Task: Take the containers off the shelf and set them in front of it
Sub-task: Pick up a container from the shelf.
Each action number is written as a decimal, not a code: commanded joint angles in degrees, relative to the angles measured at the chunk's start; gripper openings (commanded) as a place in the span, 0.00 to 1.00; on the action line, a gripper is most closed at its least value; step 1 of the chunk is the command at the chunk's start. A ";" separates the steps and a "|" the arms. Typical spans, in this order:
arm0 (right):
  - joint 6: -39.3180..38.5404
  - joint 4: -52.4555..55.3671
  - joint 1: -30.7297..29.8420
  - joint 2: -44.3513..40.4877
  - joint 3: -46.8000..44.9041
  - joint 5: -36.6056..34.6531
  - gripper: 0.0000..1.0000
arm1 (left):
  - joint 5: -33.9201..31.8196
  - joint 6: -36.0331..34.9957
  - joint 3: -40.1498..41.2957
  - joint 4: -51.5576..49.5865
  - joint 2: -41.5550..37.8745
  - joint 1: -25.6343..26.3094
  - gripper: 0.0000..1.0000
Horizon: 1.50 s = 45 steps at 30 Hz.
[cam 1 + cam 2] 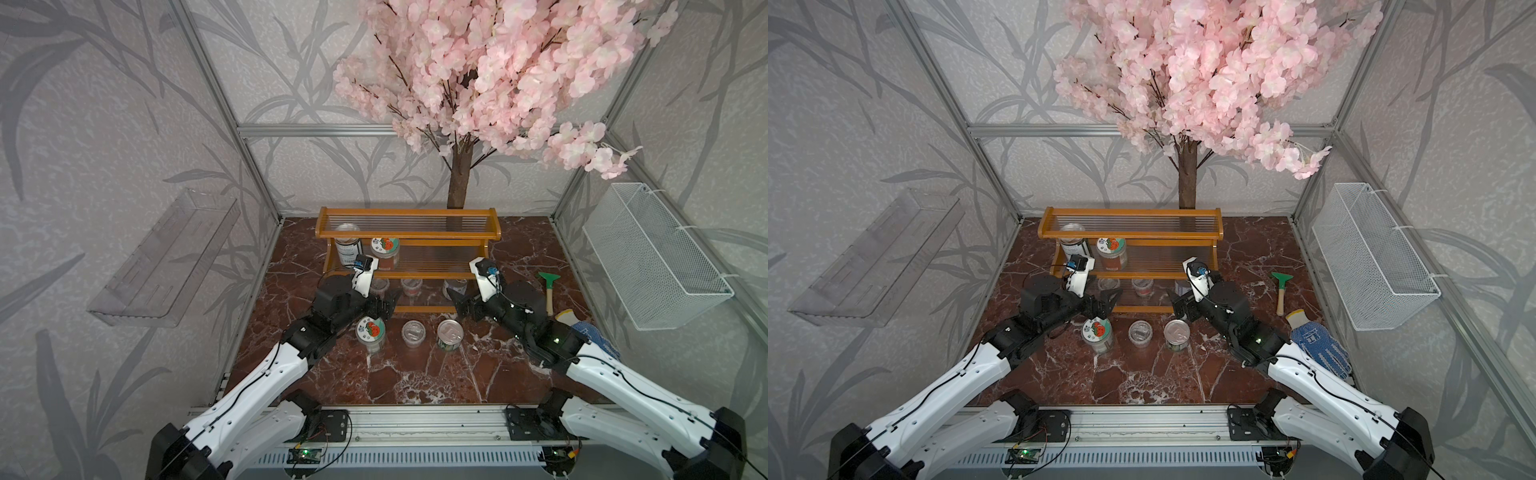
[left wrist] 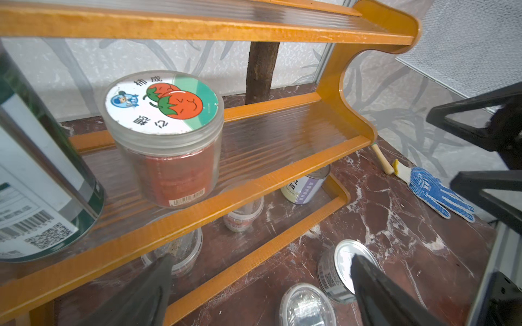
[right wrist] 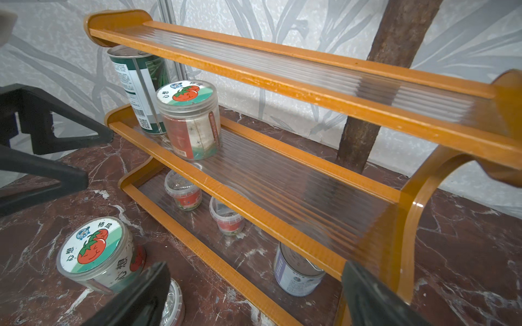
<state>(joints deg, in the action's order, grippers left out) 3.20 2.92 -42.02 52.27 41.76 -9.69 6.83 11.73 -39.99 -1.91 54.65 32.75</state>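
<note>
The orange wooden shelf (image 1: 407,217) (image 2: 197,209) (image 3: 282,231) stands at the back. Its middle tier carries a tall green tin (image 1: 348,248) (image 3: 135,79) and a tomato-lid jar (image 1: 385,249) (image 2: 163,104). The bottom tier holds two clear cups (image 3: 183,192) (image 3: 227,216) and a purple tin (image 1: 455,286) (image 3: 296,273). On the floor in front stand a tomato-lid jar (image 1: 370,332), a clear cup (image 1: 413,332) and a tin (image 1: 449,334). My left gripper (image 1: 390,302) (image 2: 262,258) and right gripper (image 1: 456,302) (image 3: 255,265) hover open and empty near the bottom tier's front rail.
A green-headed scraper (image 1: 549,286) and a blue dotted glove (image 1: 1316,345) lie on the marble floor at the right. A white wire basket (image 1: 652,257) hangs on the right wall, a clear tray (image 1: 166,257) on the left. The tree trunk (image 1: 458,178) rises behind the shelf.
</note>
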 commanded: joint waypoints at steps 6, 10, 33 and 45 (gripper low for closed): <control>1.17 12.13 2.98 -3.17 3.75 0.82 0.99 | -21.55 3.89 -6.41 6.13 8.10 5.19 1.00; 1.35 12.70 3.83 -4.18 3.59 0.15 0.99 | -24.96 4.05 -10.64 5.22 13.25 5.91 1.00; 2.42 11.85 5.55 -4.92 2.41 1.46 0.99 | -36.49 1.20 -15.08 13.99 25.64 5.79 0.99; 2.60 12.31 6.05 -6.28 1.43 1.09 0.99 | -35.61 -0.47 -17.23 15.25 29.15 4.12 0.92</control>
<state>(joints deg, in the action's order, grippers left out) 5.10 15.03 -36.36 47.05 43.53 -8.49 -29.02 12.38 -55.35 11.70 83.02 37.28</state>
